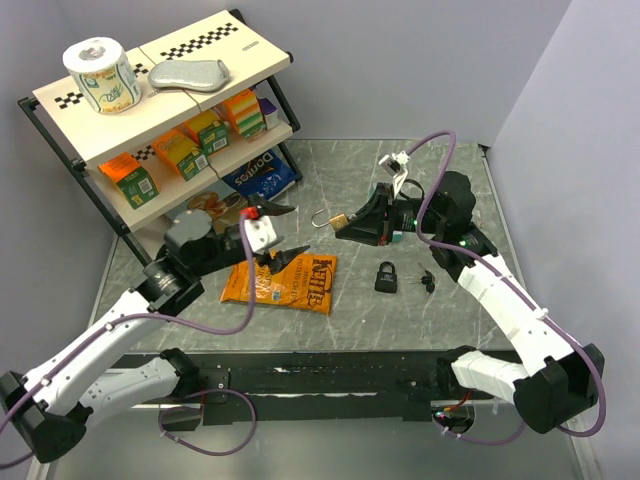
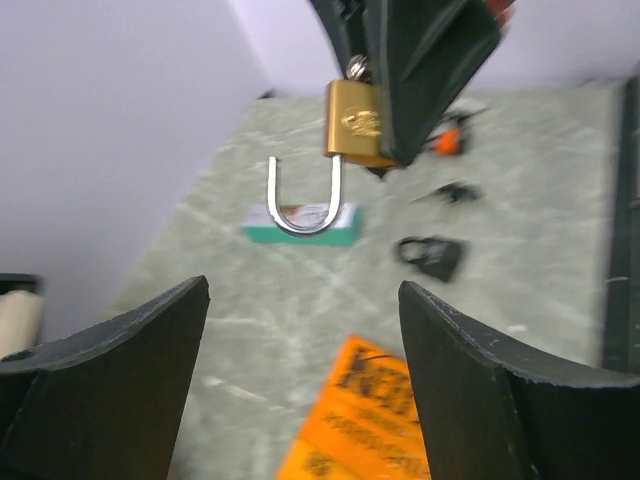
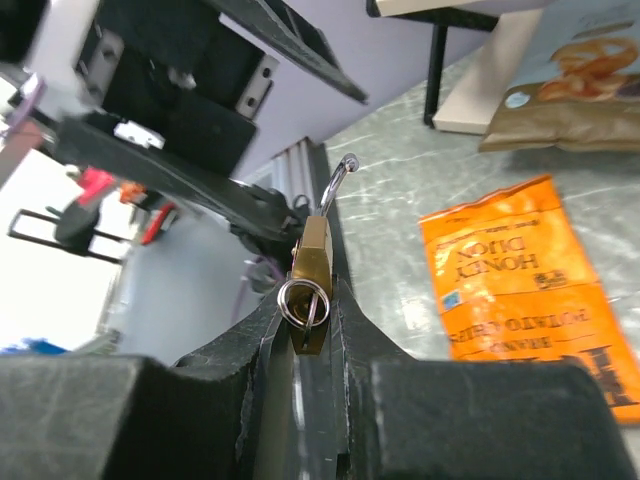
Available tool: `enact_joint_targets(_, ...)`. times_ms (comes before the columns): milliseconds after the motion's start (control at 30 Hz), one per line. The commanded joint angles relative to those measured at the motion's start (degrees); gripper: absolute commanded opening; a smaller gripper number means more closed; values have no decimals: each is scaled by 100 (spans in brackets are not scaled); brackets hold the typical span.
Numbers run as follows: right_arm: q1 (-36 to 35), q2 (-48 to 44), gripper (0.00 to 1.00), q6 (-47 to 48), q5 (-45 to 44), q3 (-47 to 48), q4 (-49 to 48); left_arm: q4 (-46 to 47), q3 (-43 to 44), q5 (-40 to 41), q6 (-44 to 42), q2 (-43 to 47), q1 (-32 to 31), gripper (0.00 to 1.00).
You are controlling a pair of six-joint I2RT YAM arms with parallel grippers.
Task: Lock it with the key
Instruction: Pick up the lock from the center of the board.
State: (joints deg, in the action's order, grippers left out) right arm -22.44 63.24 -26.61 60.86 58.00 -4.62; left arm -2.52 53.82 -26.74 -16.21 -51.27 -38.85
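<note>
**Brass padlock held aloft, shackle open; left arm lined up to assist**

Right gripper [image 1: 352,224] is clenched on the brass padlock [image 1: 340,220], holding it clear of the marble-pattern table [image 1: 440,170]. Right wrist view: lock body pinched between the fingers [image 3: 255,345], key ring [image 3: 303,301] at the near end, so a key appears to sit in the cylinder. Shackle [image 2: 301,198] is sprung open, one leg free, pointing toward the left arm.

Left gripper [image 1: 271,235] is spread wide and holds nothing; it hangs near the shackle, not touching. Left wrist view: shackle loop lies above the gap between the two fingers [image 2: 120,345].

Judgement on the step: shackle must be pressed home into the body. Do it well by centring the left fingers on the loop, pushing along the shackle's own axis, and keeping the right grip firm so the lock does not pivot. Risk: an off-axis push rotates the free leg away from its hole.

Also on the table: a black padlock [image 1: 386,276] with loose keys [image 1: 427,281] just beside it, and an orange Kettle chip bag [image 1: 285,283] under the left arm.

Containers: shelf rack [image 1: 150,130] at left carries a toilet roll [image 1: 100,73] and a grey pouch [image 1: 188,73] on top, small orange and green cartons [image 1: 185,140] on the middle tier, snack bags [image 1: 258,175] at the bottom.
</note>
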Motion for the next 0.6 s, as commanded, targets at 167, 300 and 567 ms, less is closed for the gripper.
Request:
enact_joint_targets(167, -41, -58, 0, -757, -83, 10, -671, 938, -83, 1769, -1525, -173, -869, 70)
enact_joint_targets(300, -112, -14, 0, -784, -162, 18, -663, 1043, -117, 1848, -1745, -235, -1019, 65)
enact_joint_targets(567, -314, 127, 0, -556, -110, 256, -496, 1008, -100, 1620, -2141, -393, -1186, 48)
